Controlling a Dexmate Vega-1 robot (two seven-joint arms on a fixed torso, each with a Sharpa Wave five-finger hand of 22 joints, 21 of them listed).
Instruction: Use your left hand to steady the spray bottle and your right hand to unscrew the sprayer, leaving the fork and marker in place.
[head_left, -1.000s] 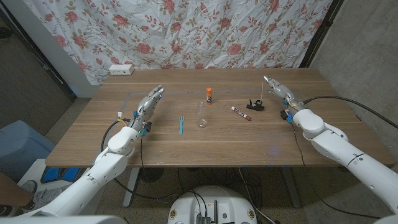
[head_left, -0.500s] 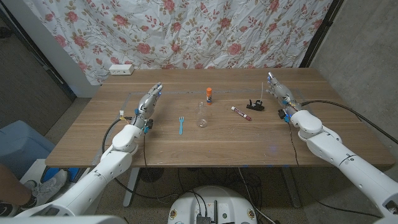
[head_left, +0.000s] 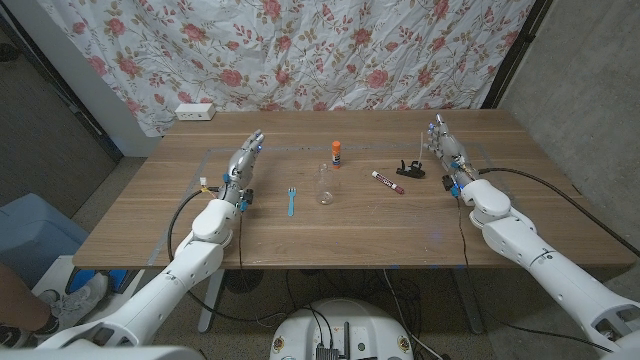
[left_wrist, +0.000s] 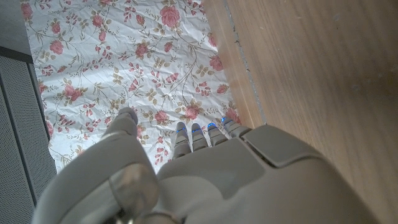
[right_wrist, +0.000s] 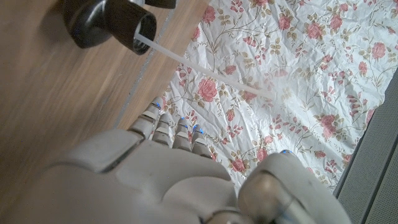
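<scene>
Black sprayer (head_left: 409, 169) lies off the clear bottle (head_left: 325, 186), both hands empty.

Your head view looks down over whole table (head_left: 330, 220) from high. Both wrist views sit close behind own hand, turned, facing floral curtain (left_wrist: 112, 68); all share tabletop, curtain.

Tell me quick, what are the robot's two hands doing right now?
Left hand: open, holding nothing, fingers stretched out.
Right hand: open, holding nothing; the black sprayer lies on the table beside it.
</scene>
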